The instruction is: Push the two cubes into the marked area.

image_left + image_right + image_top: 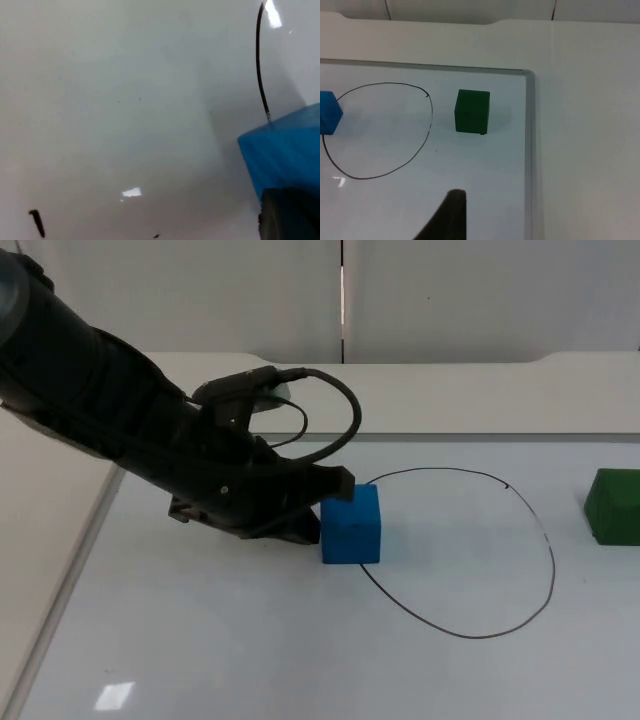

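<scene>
While left pincer [318, 512] pressed blue cube [351, 524] onto circle line [540, 530], fingers' state unclear; green cube [613, 506] outside. Right pincer [451, 212] waited, state unclear.

I'm working in a bare lab test cell: a white counter [250, 660] with a hand-drawn outline [470, 550], backed by plain partition panels [480, 300].

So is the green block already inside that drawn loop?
No, the green block sits on the white board outside the black loop, with a clear gap between them.
</scene>
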{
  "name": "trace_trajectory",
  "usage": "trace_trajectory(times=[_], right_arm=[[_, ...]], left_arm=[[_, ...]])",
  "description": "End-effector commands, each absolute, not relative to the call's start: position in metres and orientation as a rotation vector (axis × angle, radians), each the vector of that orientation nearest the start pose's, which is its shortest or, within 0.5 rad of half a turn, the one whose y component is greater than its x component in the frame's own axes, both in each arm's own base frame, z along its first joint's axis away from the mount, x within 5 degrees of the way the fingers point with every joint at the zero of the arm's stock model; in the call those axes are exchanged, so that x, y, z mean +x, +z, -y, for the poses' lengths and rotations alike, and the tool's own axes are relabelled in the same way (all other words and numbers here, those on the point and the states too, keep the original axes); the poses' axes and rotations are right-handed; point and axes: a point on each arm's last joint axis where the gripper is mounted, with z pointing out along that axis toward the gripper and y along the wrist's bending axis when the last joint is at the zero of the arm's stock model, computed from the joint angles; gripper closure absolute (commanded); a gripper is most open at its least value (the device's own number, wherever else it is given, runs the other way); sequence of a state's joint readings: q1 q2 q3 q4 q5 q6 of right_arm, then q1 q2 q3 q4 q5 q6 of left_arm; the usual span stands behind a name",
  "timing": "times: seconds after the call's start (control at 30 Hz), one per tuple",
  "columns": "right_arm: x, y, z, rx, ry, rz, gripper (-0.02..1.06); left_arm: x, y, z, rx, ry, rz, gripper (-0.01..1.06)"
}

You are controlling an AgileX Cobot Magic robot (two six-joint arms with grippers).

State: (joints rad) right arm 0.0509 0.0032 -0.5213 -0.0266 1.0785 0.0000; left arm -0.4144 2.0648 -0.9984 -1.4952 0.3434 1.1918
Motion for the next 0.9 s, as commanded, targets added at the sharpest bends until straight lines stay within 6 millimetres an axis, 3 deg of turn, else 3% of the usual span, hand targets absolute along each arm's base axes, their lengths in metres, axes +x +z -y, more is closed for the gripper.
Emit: trace_trajectory(times=[0.0, 0.37, 0.87], right_arm=[[-0.007, 0.28, 0.002, -0.044, -0.001, -2.046, -0.01], [-0.007, 0.28, 0.002, -0.044, -0.001, -2.046, -0.01], [-0.007, 0.28, 0.002, -0.044, -0.001, -2.046, -0.01]], left_arm=[[0.328, 0.087, 0.182, 0.28, -0.72, -2.628, 1.05], [0.318, 0.086, 0.2, 0.343, -0.644, -2.62, 1.05], [0.327, 0.094, 0.206, 0.356, -0.646, -2.577, 1.05]])
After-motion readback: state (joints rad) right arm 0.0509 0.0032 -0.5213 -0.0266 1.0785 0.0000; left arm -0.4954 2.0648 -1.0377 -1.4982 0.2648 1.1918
